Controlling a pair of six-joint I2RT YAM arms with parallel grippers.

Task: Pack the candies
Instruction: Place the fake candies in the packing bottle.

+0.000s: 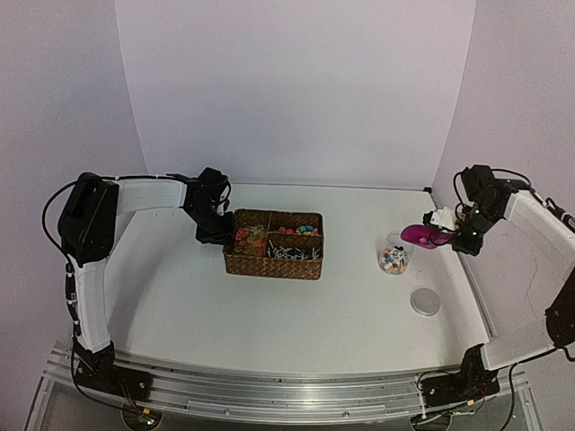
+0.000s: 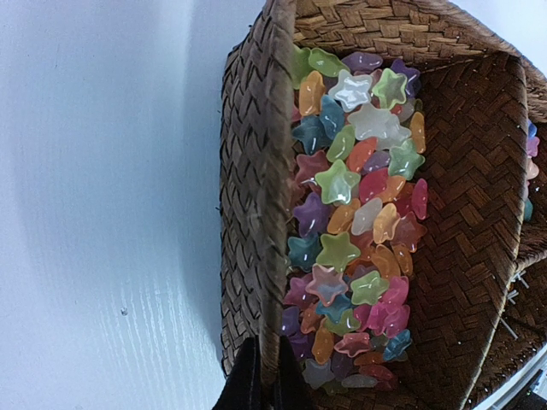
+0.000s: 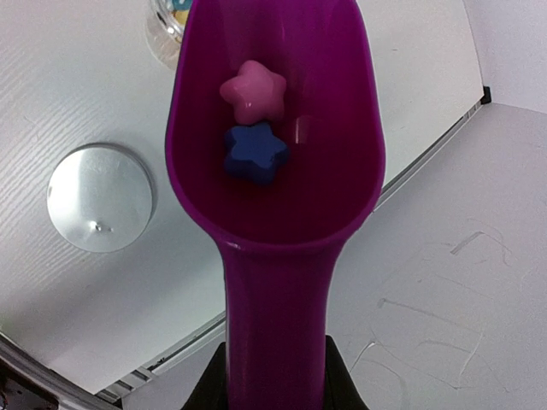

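Brown woven basket [image 2: 248, 171], its left wall running top to bottom of the frame. candies [image 2: 359, 239]: star-shaped, translucent, mixed green, pink, orange, blue, purple and white. They are heaped inside one basket compartment, against the left wall. Right of them, the divider's inner side is bare weave. left gripper [image 2: 267, 386] at the basket's lower end, dark jaws pinching the left wall, one each side. White table [image 2: 102, 213] left of the basket. Coloured bits past the basket's right divider, too cropped to tell.
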